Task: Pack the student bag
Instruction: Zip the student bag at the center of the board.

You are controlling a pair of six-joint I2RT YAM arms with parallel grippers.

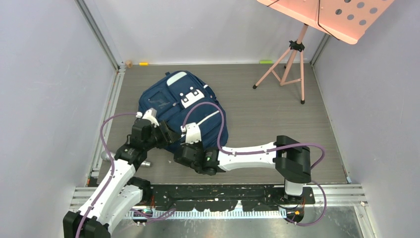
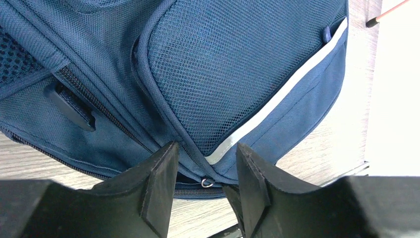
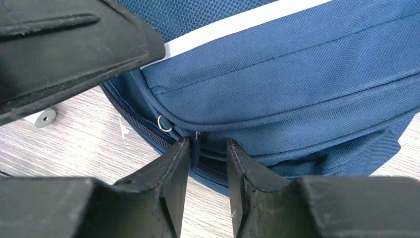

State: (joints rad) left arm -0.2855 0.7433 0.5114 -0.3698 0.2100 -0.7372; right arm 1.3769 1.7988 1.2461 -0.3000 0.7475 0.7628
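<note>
Grey wood-grain tabletop point(image 1: 277, 109) between pale walls; pink music stand point(image 1: 292, 54) at 1 o'clock. The student bag point(image 1: 183, 111) lay flat, left of centre, front pocket up. Left tool point(image 2: 207, 146) sat at the bag's 7 o'clock edge, fingers spread, with a small zipper ring point(image 2: 207, 183) in the gap, not pinched. Right tool point(image 3: 207, 143) sat at the 6 o'clock edge, fingers narrowly parted around a zipper pull point(image 3: 196, 148), not visibly clamped on it.

The navy student bag point(image 1: 166, 106) lies flat, white-patched front pocket facing up.
</note>
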